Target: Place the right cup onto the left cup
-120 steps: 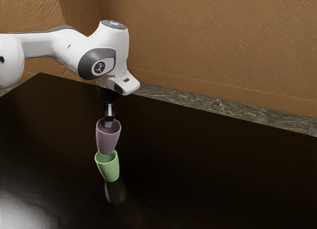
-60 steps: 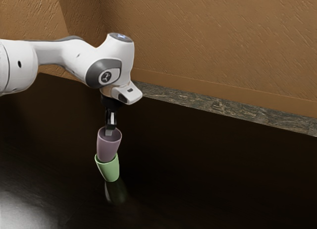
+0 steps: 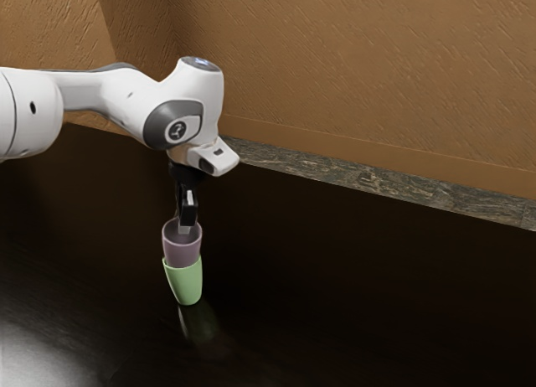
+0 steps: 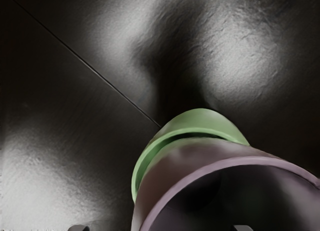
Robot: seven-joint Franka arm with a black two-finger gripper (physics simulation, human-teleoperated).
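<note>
One white robot arm (image 3: 92, 90), extended from the exterior view's left. One mauve tapered cup (image 3: 182, 255), handleless, upright, its lower part nested inside the green cup, its upper wall and rim exposed above. One black two-finger gripper (image 3: 182, 225), lowered to the mauve rim; released, its fingers parted, one set outside the cup and clear of the wall, the other above the open mouth, so that nothing is clasped. One green tapered cup (image 3: 186, 283), upright on the dark tabletop (image 3: 352, 278), by which the mauve one is borne. Handling notes, by judgement: both cups are to be taken as light and thin-walled, stiff rather than soft, with a smooth surface on which a pinch might slide. Should a fresh hold be needed, the mauve wall is best pinched just below the rim, one finger inside and one outside, with modest force; the green cup is best left untouched. A snug fit may be expected where the tapers meet, so the green one could be dragged up by a skewed lift. Placement is judged all but complete; a straight upward withdrawal is called for, the rim being easily snagged by the inner finger.
</note>
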